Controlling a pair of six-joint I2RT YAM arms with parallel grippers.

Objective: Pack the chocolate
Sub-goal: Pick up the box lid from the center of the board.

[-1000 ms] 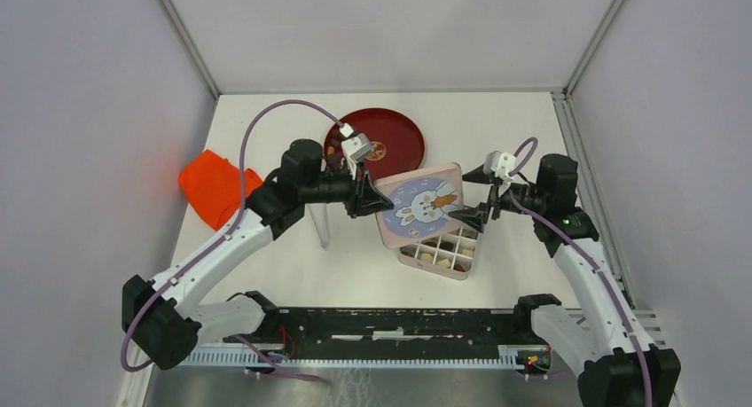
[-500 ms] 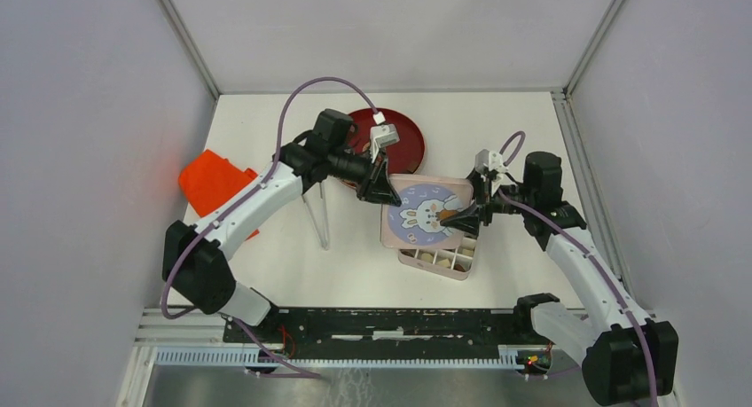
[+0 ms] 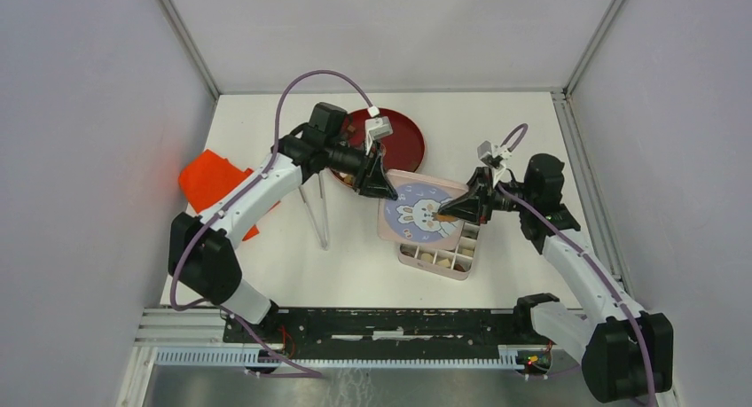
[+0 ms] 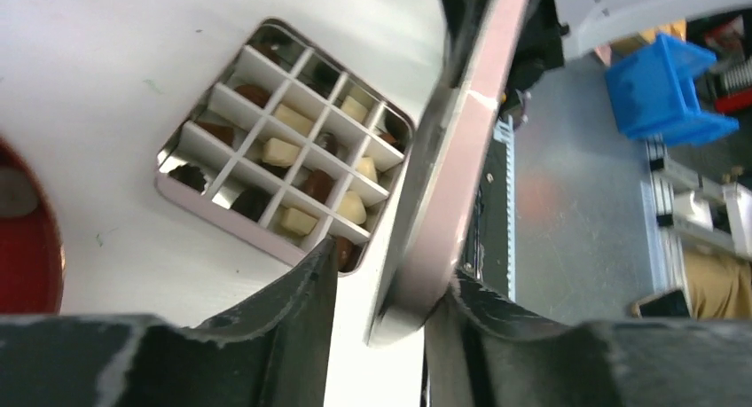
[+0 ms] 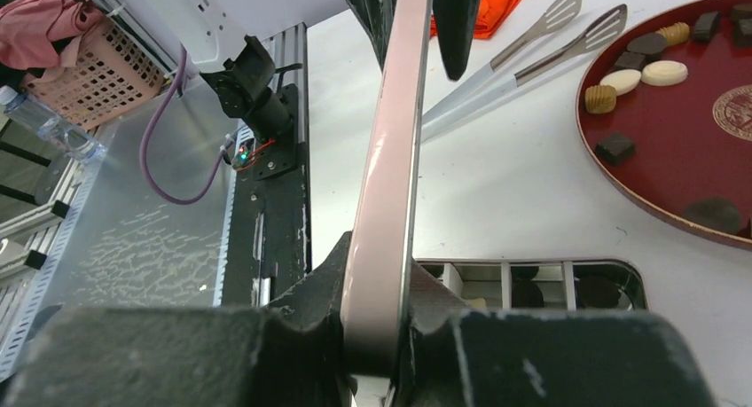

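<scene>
1. Counter: flat white matte top with a few faint scuffs.
2. Walls: plain pale grey panels, left wall, back wall, right wall.
3. Aluminium frame: left strut and right strut run up the two back corners.
4. Near edge: brushed metal sheet below the counter, slotted aluminium rail along it.
5. Light: even and diffuse, soft shadows, dull glare on the metal sheet.
6. Outside the cell, wrist views only: pink mesh basket, pink cloth above it, blue plastic block. The rest is too blurred to tell.
</scene>
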